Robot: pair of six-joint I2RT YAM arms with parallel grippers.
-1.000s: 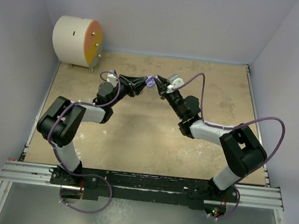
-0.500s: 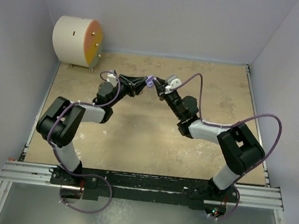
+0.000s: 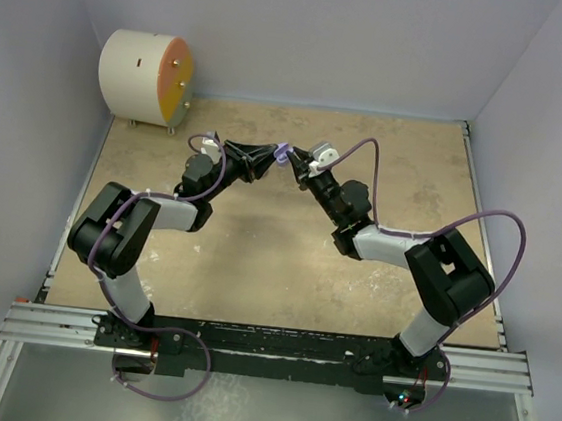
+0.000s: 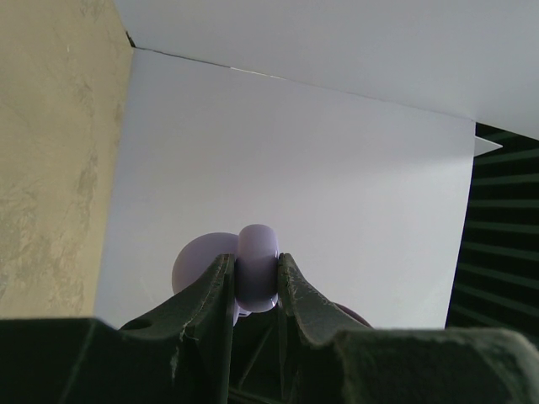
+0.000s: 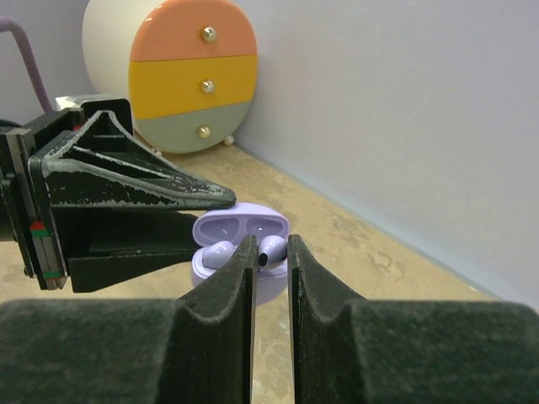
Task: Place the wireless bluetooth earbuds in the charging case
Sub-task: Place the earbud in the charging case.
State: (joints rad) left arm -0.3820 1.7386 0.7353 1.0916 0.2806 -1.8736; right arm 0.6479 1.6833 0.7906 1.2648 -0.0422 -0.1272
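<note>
In the top view the two claws meet at upper centre, with only a lilac speck of the case [image 3: 283, 154] between their tips. It is too small there to show the grips.

The left wrist view shows the left claw [image 4: 256, 273] clamped on the case's rim, with the base [image 4: 198, 263] a pale disc behind it at lower left.

Only the right wrist view shows the case open with its lid raised. One bud [image 5: 217, 252] lies in the left well. The right claw [image 5: 269, 252] is closed on a second bud [image 5: 272, 247] at the right well; I cannot tell whether that bud is seated.

The back wall [image 3: 309, 43] runs near, above the claws. The drum [image 3: 144, 78] sits well apart at upper left. A wide stretch of tan table [image 3: 266, 259] shows between the arms.
</note>
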